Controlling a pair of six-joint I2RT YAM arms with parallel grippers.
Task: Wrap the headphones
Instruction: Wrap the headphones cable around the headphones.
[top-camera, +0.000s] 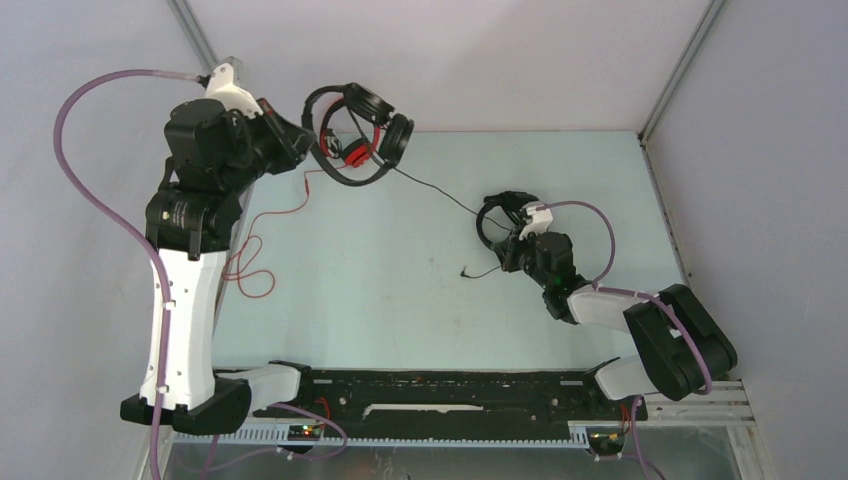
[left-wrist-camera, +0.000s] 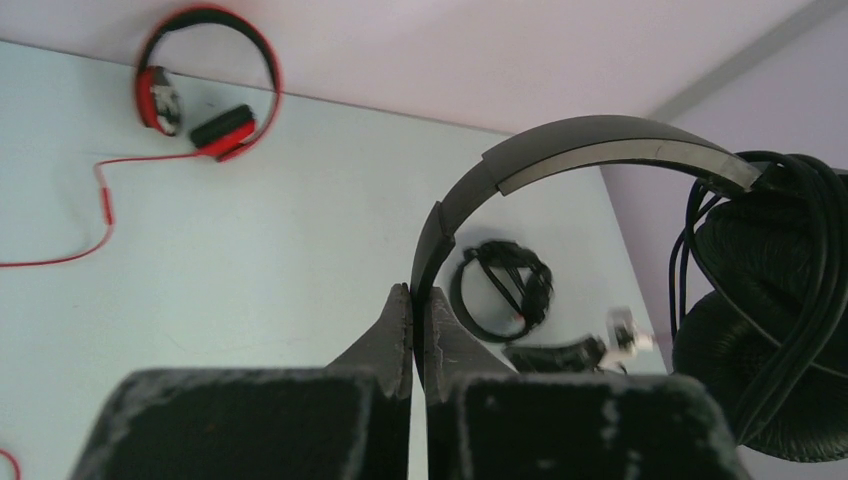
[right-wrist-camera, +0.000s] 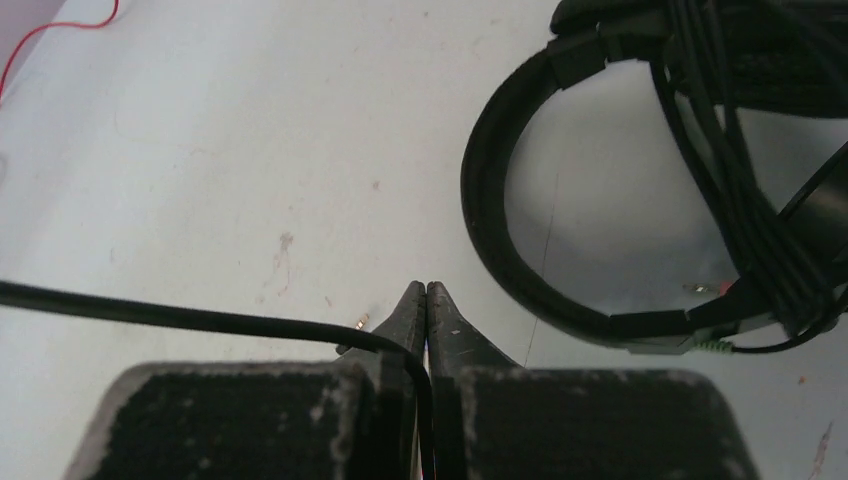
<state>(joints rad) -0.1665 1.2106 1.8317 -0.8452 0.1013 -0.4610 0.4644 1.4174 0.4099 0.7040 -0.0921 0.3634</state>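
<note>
**Desk:** Who holds what?

**Photographer:** The left gripper (left-wrist-camera: 413, 305), clamped tight on the band (left-wrist-camera: 600, 145), hoists the black headset (top-camera: 392, 135) at the table's (top-camera: 400, 300) 11 o'clock, over the red headset (left-wrist-camera: 205, 80). The right gripper (right-wrist-camera: 426, 300), at 3 o'clock beside the wrapped headset (right-wrist-camera: 520, 260), pinches the trailing cable (right-wrist-camera: 150, 312).

**Desk:** How should it wrap well?

**Photographer:** Probably by keeping the cable taut and circling the earcups (left-wrist-camera: 770, 330). Slack could snag the wrapped headset.

black headset's ear cups (left-wrist-camera: 762, 345) cut off at right edge, far headset (left-wrist-camera: 537, 287) blurred
</note>
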